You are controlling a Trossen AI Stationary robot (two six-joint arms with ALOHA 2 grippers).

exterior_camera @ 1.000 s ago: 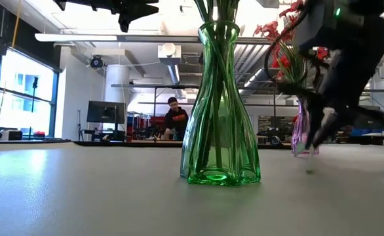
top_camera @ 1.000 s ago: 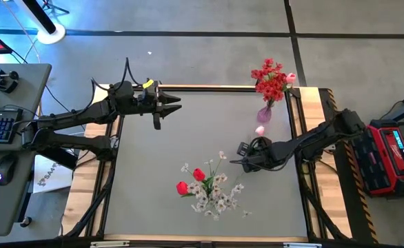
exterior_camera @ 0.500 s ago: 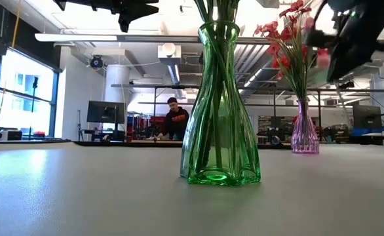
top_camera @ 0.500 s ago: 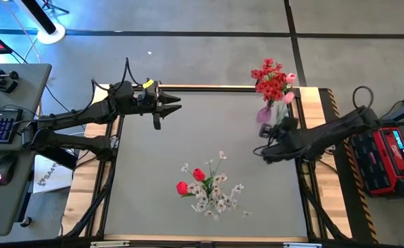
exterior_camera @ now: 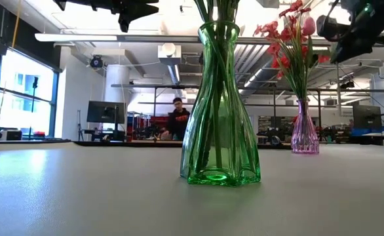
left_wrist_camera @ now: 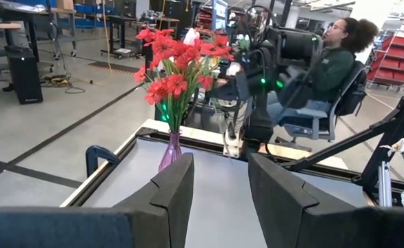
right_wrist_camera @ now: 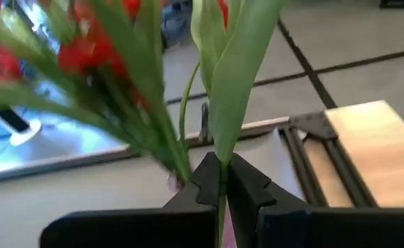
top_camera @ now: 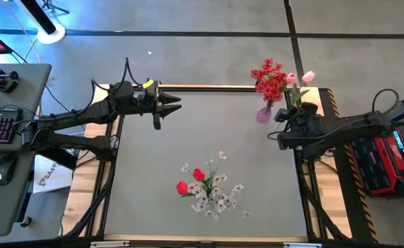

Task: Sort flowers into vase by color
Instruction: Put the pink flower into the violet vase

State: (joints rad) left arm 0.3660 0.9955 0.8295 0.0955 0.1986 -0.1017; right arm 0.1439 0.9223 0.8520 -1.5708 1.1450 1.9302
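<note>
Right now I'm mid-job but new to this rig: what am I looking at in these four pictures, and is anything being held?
Two dark robot arms work at a grey table. One picture looks straight down, one looks level across the tabletop, and the other two come from cameras on each arm's wrist. The right claw is shut on the green stem of a pink tulip, lifted beside the purple vase, which holds the red flowers. The left claw waits empty over the table's far left, its fingers apart. The green vase stands nearer the front, holding white sprays and red tulips. People sit in the room behind.
</note>
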